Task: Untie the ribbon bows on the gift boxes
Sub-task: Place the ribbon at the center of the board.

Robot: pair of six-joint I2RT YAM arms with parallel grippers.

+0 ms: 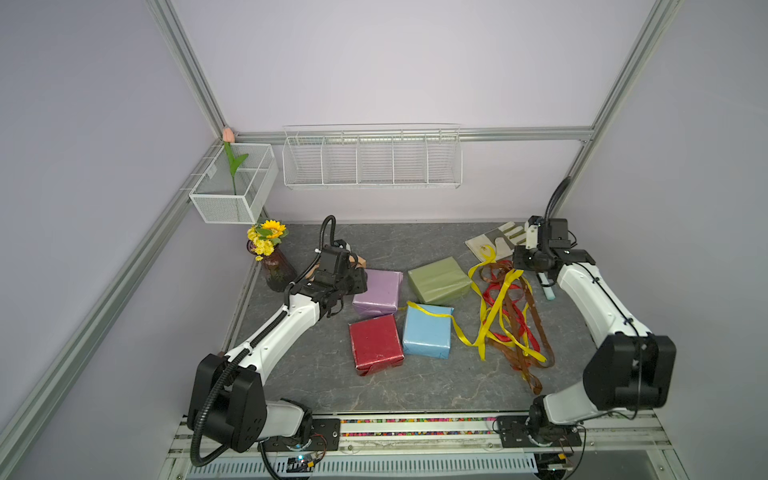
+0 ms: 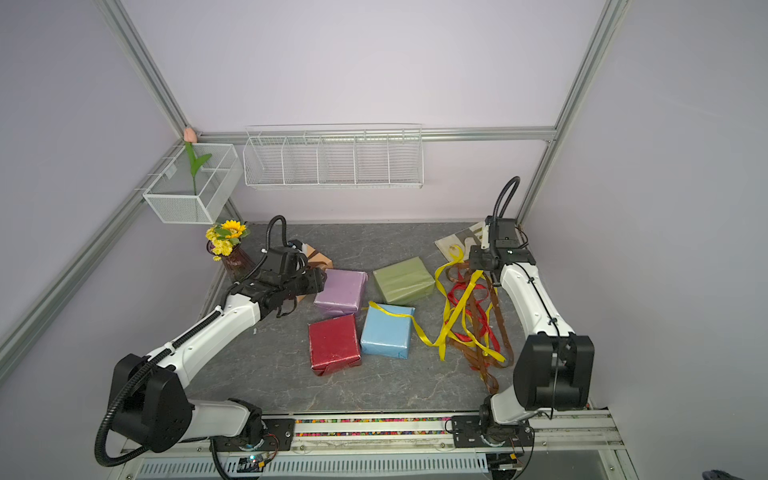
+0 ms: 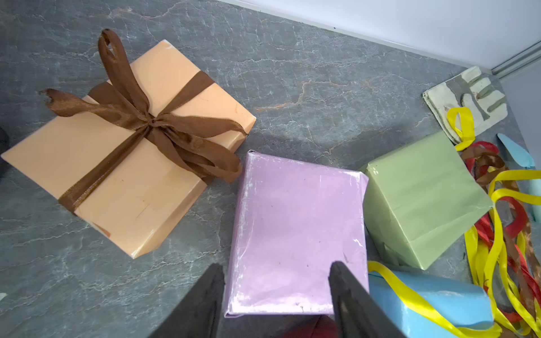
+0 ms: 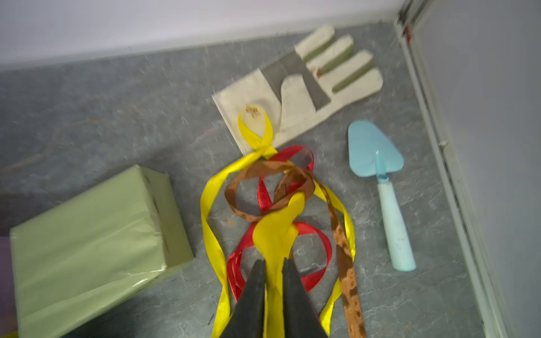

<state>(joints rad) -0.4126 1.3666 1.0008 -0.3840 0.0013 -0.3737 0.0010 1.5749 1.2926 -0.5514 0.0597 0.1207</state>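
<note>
A tan-orange gift box (image 3: 140, 187) carries a tied brown ribbon bow (image 3: 152, 123); in both top views my left arm hides most of it. The lilac (image 1: 377, 293), olive green (image 1: 438, 279) and red (image 1: 375, 344) boxes are bare. A loose yellow ribbon (image 1: 432, 312) lies across the light blue box (image 1: 427, 338). My left gripper (image 3: 276, 281) is open over the lilac box's near edge. Several untied yellow, red and brown ribbons (image 1: 507, 320) lie heaped at the right. My right gripper (image 4: 273, 269) hovers over that heap, jaws slightly apart, a yellow ribbon (image 4: 275, 234) hanging between them.
A glass vase of yellow flowers (image 1: 270, 257) stands to the left of the left gripper. A cloth glove (image 4: 295, 87) and a light blue trowel (image 4: 380, 175) lie at the back right by the wall. Two white wire baskets (image 1: 372, 160) (image 1: 232, 187) hang on the frame, one at the back and one at the left.
</note>
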